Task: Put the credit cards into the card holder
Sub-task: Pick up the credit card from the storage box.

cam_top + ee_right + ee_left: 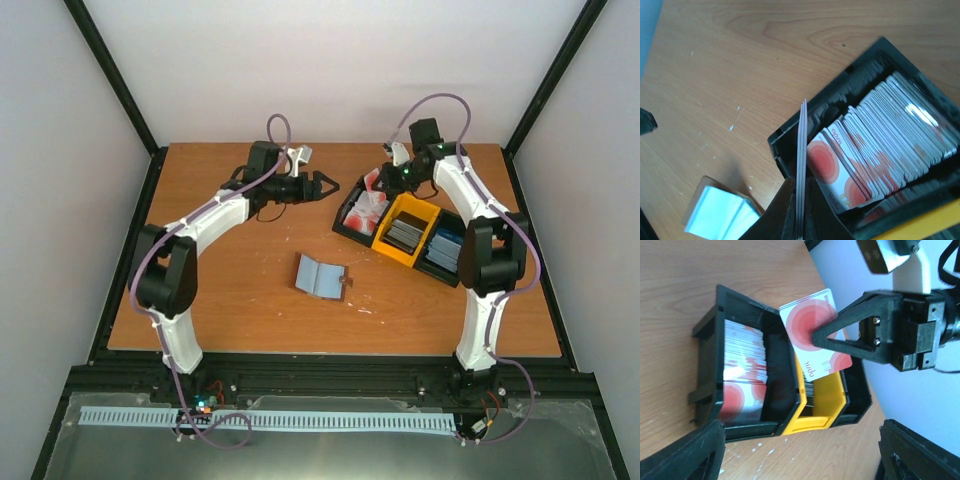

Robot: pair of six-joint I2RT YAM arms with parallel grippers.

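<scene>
Fingers (865, 310) of the right gripper (800, 197) are clamped flat on a few thin white plastic credit cards with red circles (805, 315), pressed together. They are held just above the black plastic bin (707, 355) that carries the rest of the white-and-red stack. The left gripper (333, 187) hovers near it over the wooden bench (230, 300), its fingers wide apart and holding nothing. The brown leather card holder with pale blue-grey lining (320, 274) lies open on the bench, well apart from the bins and nearer the arm bases.

The step in hand looks like letting these cards go back into the black bin. To carry a single card to the holder afterwards, lift it fully clear of the bin wall before moving sideways, so the free edge does not catch. The right wrist view shows the cards edge-on, more than one sheet, so check that a second card does not come along next time. Present a short edge to a pocket at a shallow angle. The light holder will likely slide, so the free left fingers should pin it first.

One short word in orange-red print runs along the front card's face, too blurred to read surely. No other writing is legible.
</scene>
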